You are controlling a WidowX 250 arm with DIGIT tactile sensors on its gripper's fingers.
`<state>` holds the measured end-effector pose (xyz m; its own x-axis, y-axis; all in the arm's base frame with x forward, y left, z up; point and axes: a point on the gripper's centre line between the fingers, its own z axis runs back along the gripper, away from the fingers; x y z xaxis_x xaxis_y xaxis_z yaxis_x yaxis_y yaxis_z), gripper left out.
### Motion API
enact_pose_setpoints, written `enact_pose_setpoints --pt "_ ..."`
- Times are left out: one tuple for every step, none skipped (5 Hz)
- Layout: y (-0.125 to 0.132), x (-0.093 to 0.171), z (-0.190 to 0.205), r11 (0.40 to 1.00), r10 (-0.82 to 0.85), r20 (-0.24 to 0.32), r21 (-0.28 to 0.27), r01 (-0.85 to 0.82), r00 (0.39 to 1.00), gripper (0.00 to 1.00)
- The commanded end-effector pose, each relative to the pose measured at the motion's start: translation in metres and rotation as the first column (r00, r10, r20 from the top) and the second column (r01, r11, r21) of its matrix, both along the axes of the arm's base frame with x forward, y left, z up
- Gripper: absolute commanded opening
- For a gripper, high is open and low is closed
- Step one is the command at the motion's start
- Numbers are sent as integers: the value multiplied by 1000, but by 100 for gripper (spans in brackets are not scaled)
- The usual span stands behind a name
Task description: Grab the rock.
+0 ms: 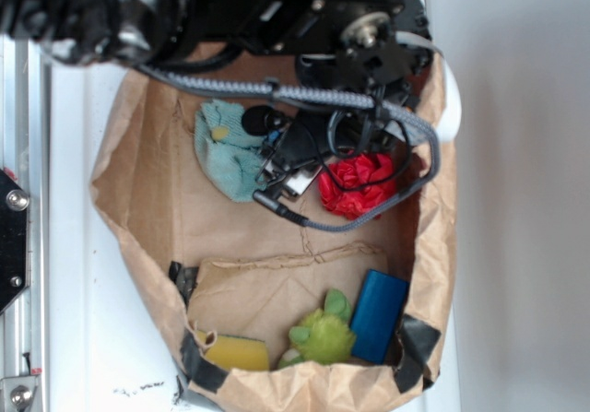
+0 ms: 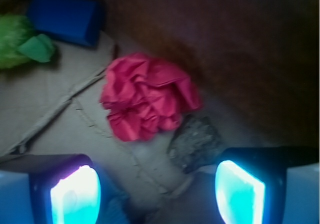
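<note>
Main risk I see: the rock (image 2: pixel 195 143) touches the red wad (image 2: pixel 147 96) at its 10 o'clock and lies close to the bag wall (image 2: pixel 240 43), so I could pinch the wad or snag paper. Gripper (image 2: pixel 157 194) is open, nothing held. In the wrist view the rock lies at about 1 o'clock from the gap's centre, hard by the right finger (image 2: pixel 239 191).

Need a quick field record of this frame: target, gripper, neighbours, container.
target: rock, lying on the bag floor, not gripped
gripper: gripper open, rock just ahead near its right finger
nearest neighbour: red wad, against the rock
other items: green plush, blue block, teal cloth, yellow sponge
container: brown paper bag
</note>
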<state>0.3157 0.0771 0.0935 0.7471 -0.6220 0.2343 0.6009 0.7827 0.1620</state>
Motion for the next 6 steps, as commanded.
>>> enact_pose_setpoints --pt "15 9 7 998 22 61 63 -26 998 100" --pt "14 9 3 997 14 55 72 -18 998 100" --pt "12 13 -5 996 9 60 89 -14 998 100" --pt "8 16 -13 998 6 59 68 -10 998 100" --pt "3 20 -19 999 -1 65 46 -2 998 100" --pt "1 26 -26 998 -5 67 56 1 998 100"
